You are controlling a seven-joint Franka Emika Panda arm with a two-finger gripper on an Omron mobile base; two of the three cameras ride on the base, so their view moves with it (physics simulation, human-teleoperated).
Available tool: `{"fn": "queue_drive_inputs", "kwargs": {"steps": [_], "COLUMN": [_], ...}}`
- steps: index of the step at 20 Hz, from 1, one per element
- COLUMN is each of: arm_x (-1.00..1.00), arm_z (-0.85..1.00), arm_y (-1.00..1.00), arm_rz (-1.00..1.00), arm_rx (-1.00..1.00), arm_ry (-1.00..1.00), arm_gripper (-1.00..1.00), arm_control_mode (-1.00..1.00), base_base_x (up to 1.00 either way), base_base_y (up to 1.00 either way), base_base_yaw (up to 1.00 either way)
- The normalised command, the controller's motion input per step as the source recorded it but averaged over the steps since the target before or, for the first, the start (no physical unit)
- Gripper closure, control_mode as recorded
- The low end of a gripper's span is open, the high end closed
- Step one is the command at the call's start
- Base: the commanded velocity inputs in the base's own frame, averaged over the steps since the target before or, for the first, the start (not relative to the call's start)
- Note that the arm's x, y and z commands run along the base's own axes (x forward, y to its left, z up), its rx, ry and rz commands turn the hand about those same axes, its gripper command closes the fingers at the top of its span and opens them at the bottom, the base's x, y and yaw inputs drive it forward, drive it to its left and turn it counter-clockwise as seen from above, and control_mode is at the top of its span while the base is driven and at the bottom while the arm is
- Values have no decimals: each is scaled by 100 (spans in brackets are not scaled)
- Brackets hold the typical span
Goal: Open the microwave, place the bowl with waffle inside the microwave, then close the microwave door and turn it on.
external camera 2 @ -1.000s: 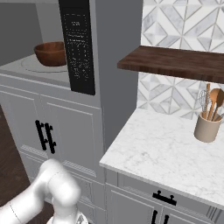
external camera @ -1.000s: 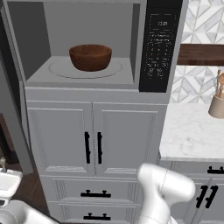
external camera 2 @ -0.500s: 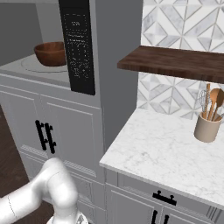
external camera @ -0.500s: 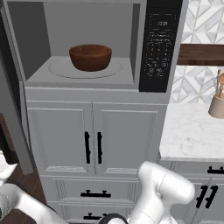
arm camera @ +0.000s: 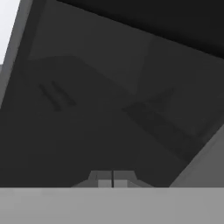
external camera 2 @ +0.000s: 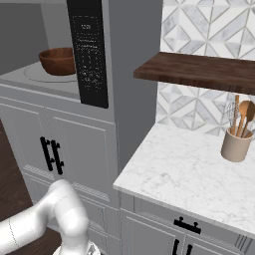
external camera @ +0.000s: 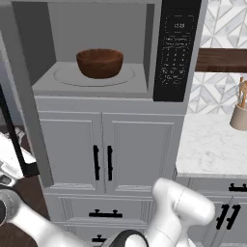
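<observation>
so, the round dark reddish-brown wooden bowl (external camera: 100, 62) sits on the turntable inside the big grey microwave (external camera: 96, 53), cavity open; the hand (arm camera: 113, 179) is pinched together, empty, facing dark glass. door-closing and start remain.

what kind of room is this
A rendered home kitchen, by the look of it. A built-in microwave stands open with a wooden bowl on its turntable, grey panelled cabinets sit below, and a marble counter carries a utensil crock under a wooden shelf.
</observation>
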Motion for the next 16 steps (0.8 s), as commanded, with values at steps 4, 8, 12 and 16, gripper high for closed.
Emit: {"fn": "queue_drive_inputs", "kwargs": {"steps": [4,8,12,16], "arm_x": [21,26,28,39], "arm_z": [58,49,41,33], "arm_y": [-100,-100,-100,-100], "arm_rz": [3,6,11,15], "arm_rx": [30,27,26,33], "arm_ry": [37,47,51,41], "arm_gripper": [100,100,100,100], "arm_control_mode": [-100,-100,-100,-100], "base_base_x": [0,0,0,0], "base_base_y": [0,0,0,0], "base_base_yaw": [0,0,0,0]}}
